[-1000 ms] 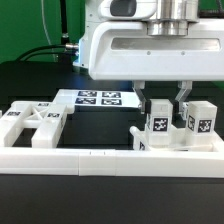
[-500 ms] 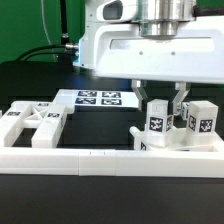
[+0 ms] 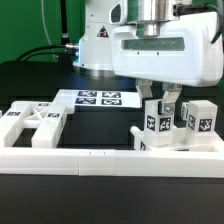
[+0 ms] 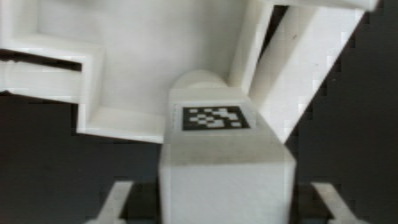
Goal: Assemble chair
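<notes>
One arm [image 3: 150, 45], one claw [image 3: 160, 100], two fingers [image 4: 121, 200]. Three posts [image 3: 157, 122] stood upright: one between the fingers, another just beside the claw toward the exterior view's right. A third between them was partly hidden. One tag [image 4: 214, 115] showed on the post in the wrist view. One framed panel [image 3: 30, 122] lay well off from the claw, toward the exterior view's left. One marker board [image 3: 100, 98] lay beyond the claw; its four tags were in view. One rail [image 3: 90, 158] ran on the camera side of the claw.
</notes>
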Available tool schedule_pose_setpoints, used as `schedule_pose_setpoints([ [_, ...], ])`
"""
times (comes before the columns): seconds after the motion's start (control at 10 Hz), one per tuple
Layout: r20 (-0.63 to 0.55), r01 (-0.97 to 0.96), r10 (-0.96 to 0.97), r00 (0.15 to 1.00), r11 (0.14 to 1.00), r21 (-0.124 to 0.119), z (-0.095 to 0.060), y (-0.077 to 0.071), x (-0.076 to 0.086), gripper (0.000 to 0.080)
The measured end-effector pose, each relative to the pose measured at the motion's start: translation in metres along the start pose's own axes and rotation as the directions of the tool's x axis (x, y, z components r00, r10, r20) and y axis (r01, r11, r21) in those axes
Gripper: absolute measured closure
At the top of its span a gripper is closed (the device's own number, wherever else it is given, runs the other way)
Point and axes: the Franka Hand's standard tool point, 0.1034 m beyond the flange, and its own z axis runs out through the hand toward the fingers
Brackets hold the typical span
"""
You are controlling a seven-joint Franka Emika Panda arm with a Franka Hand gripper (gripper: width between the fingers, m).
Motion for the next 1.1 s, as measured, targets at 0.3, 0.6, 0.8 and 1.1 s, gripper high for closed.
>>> schedule_pose_setpoints([
  [0.3, -0.001, 0.047, -0.047, 0.999, 0.999, 0.000, 0.0001, -0.0001, -0.0001, 0.0318],
  [0.6, -0.004, 0.290, -0.290, 0.957, 0.957, -0.001, -0.0002, -0.0013, -0.0013, 0.0158],
  [0.8, -0.006, 0.479, -0.479, 0.878, 0.878, -0.006, 0.0001, -0.0021, -0.0014, 0.0152],
  [1.1, -0.005, 0.647, -0.648, 0.762, 0.762, -0.008, 0.0002, -0.0016, -0.0001, 0.0150],
])
